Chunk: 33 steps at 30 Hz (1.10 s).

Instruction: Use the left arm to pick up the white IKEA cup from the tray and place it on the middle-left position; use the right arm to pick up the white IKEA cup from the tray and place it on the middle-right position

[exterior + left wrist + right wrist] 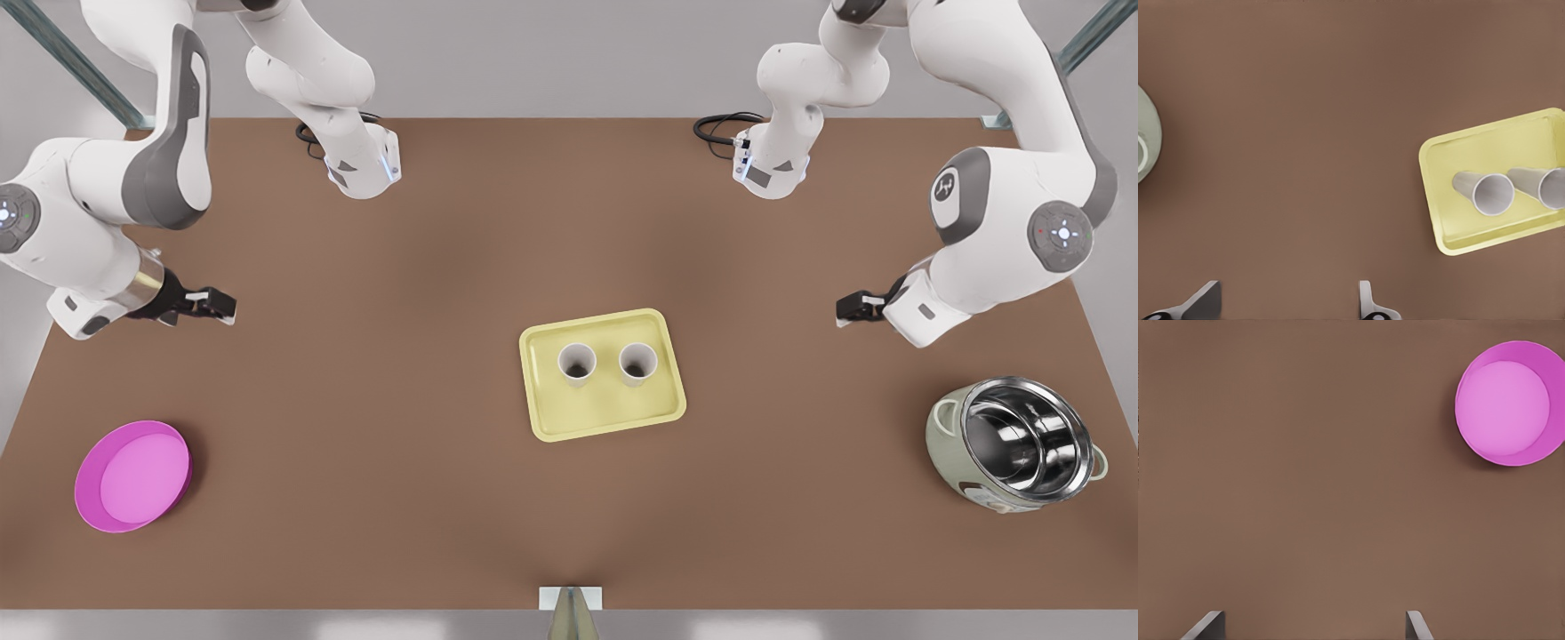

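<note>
right gripper: at the front view's left, hanging above bare table, well apart from the tray; fingers spread wide, holding nothing; this arm waits
magenta dish: near the table's corner at the front view's left, no part in the task
middle-right position: probably the plain brown patch between the right gripper and the tray; nothing marks it
tray: pale yellow, flat on the middle of the table, slightly turned
cup on the front view's left: white, upright, mouth up, in the tray's far half; the nearer one for the right gripper
cup on the front view's right: white, upright, just beside the first but not touching it; the nearer one for the left gripper
handling: the cups look light, stiff and smooth-walled, so likely slippery and easy to tip; I would close across the wall a little below the rim, coming from the outer side so a finger need not slip between the two cups
middle-left position: probably the bare patch between the tray and the left gripper
left gripper: at the front view's right, well apart from the tray; fingers wide apart, empty
steel pot: upright, at the front view's far right, unused
</note>
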Each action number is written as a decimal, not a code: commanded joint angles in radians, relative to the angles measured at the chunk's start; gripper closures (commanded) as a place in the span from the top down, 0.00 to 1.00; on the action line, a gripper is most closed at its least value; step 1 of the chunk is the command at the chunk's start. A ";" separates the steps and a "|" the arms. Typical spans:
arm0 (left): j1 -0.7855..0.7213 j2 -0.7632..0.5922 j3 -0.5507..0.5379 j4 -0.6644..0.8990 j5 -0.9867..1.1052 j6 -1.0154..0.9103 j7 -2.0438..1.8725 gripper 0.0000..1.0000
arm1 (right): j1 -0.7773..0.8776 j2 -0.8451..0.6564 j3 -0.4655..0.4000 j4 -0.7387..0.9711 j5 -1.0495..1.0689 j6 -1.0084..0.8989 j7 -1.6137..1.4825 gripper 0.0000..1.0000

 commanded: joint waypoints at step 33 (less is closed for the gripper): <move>-0.026 0.076 -0.008 -0.001 0.009 0.102 -0.018 1.00 | 0.794 0.629 0.033 0.238 -0.040 0.665 0.971 1.00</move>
